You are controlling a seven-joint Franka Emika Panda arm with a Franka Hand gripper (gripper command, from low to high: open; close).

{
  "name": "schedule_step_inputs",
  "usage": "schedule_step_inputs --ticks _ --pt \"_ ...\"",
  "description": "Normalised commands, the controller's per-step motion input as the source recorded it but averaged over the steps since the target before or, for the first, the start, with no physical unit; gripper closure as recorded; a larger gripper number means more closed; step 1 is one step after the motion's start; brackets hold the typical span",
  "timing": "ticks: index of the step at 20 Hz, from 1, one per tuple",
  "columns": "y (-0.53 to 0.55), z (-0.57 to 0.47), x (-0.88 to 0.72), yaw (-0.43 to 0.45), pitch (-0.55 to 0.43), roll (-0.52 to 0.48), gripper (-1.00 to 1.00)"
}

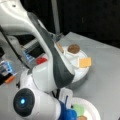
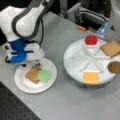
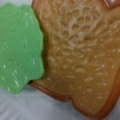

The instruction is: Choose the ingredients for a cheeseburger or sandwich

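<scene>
Gripper (image 2: 37, 62) fingertips perhaps behind wrist.

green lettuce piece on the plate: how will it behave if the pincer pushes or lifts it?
The lettuce piece looks like thin, glossy moulded plastic in the wrist view, so probably stiff, light and a bit slippery. It lies flat, overlapping the toast square on the white plate: a push would likely slide it, not roll it. Its low edge may be hard to pinch.

In a front view the arm (image 2: 23, 22) hangs low over the plate's (image 2: 23, 82) far edge, blocking that side; its near rim lies open. Bare table (image 2: 60, 47) separates plate and sectioned tray (image 2: 72, 57). Beyond the tray, equipment (image 2: 87, 15) crowds the table's top edge
</scene>
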Motion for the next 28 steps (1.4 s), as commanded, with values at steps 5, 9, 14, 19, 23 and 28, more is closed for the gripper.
schedule_step_inputs --ticks 5,9,14,19,23,28 --pt "-0.05 0.18 -0.01 0.159 0.117 -0.077 -1.0" --pt "0.11 0.21 -0.18 0.079 0.111 -0.184 -1.0" --pt "0.27 0.19 -0.33 -0.039 0.073 -0.274 -1.0" --pt "0.48 0.15 -0.53 -0.162 0.015 -0.34 -1.0" --pt "0.53 0.05 -0.52 -0.214 -0.032 -0.391 -1.0" --pt "0.59 0.01 -0.52 -0.239 -0.041 -0.434 -1.0"
